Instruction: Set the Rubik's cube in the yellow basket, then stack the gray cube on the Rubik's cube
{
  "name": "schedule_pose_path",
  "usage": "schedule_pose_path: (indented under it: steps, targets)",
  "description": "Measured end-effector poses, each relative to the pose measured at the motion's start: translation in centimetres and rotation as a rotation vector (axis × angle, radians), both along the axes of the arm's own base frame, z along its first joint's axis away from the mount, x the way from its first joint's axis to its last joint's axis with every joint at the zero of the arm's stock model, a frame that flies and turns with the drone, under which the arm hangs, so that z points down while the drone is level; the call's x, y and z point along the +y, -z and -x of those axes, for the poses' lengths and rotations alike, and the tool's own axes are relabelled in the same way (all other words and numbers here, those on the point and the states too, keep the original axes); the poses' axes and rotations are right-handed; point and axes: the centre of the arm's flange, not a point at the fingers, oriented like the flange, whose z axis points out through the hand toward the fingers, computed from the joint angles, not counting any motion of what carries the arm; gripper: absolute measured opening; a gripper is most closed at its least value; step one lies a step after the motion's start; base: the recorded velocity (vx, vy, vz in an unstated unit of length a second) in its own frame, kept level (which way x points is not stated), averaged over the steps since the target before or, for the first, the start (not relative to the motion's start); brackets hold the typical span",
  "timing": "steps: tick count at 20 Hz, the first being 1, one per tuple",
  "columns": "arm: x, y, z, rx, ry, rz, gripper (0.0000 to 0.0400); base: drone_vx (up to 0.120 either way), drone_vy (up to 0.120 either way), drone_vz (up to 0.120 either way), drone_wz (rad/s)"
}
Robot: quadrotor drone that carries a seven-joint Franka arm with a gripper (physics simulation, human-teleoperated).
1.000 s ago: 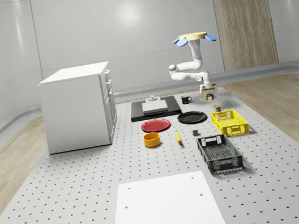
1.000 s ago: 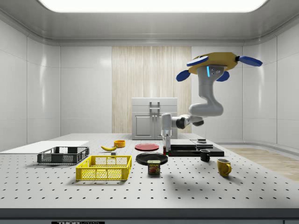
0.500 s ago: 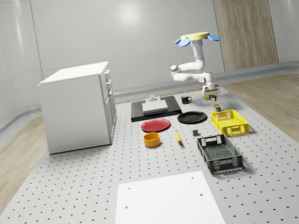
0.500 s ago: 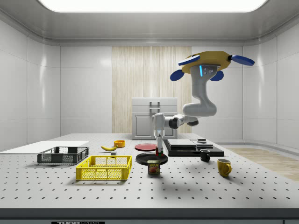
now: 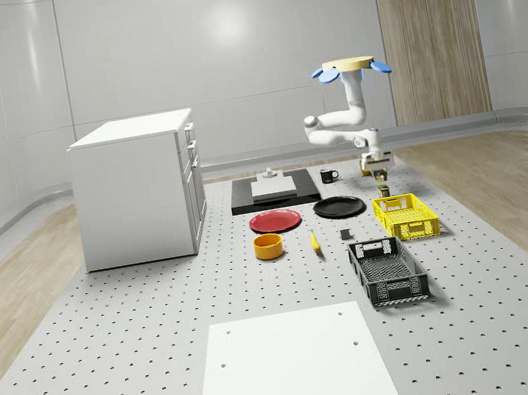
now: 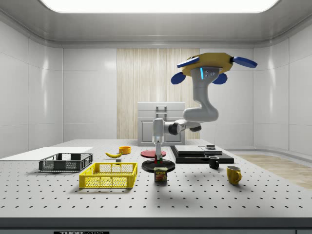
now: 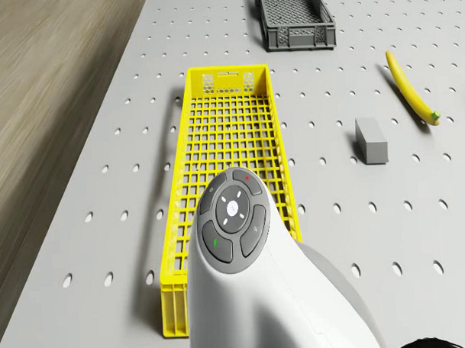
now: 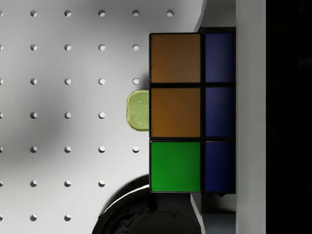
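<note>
The large grey perforated table (image 5: 120, 364) is seen carrying all the things. The quadrotor drone with its yellow body and blue rotors (image 6: 210, 65) is held in the air above the table's far part, near the black plate (image 5: 339, 207). Its white jointed arm (image 6: 197, 109) is bent down, and the tool (image 6: 158, 155) is hung over the small labelled tin can (image 6: 160, 174), just beside the long yellow wire basket (image 5: 405, 215). The tool is closed on the multicoloured Rubik's cube (image 8: 192, 112), which is kept clear of the table. The small gray cube (image 7: 371, 141) is left on the table between the basket and the yellow banana (image 7: 412, 89).
</note>
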Motion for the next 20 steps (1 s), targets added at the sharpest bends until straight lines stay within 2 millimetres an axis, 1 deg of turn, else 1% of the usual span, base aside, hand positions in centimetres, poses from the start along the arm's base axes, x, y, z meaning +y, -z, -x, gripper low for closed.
schedule_pose_path:
  steps: [20]
  targets:
    - [0.0,0.0,0.0,0.0,0.0,0.0,0.0325,0.12,0.0,0.0,0.0]
